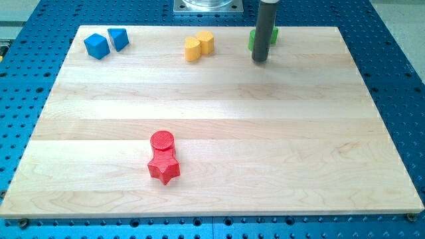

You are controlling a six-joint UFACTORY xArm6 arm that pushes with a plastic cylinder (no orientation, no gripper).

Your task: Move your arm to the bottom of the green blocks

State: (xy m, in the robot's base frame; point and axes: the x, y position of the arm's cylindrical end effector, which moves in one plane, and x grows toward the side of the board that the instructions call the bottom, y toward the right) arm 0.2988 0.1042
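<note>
- The rod's tip (259, 60) rests on the wooden board (219, 133) near the view's top, just below the green blocks (273, 36).
- The rod hides most of the green; shapes and count cannot be told.
- No claw exists on this arm.
- Two blue blocks (106, 43), two yellow blocks (199, 45), a red cylinder (162, 141) touching a red star (164, 167).

A lab test bench: a pale wooden table (219, 133) sits on a blue perforated metal plate (398, 66), with a metal robot mount (207, 6) bolted at the view's top edge.
</note>
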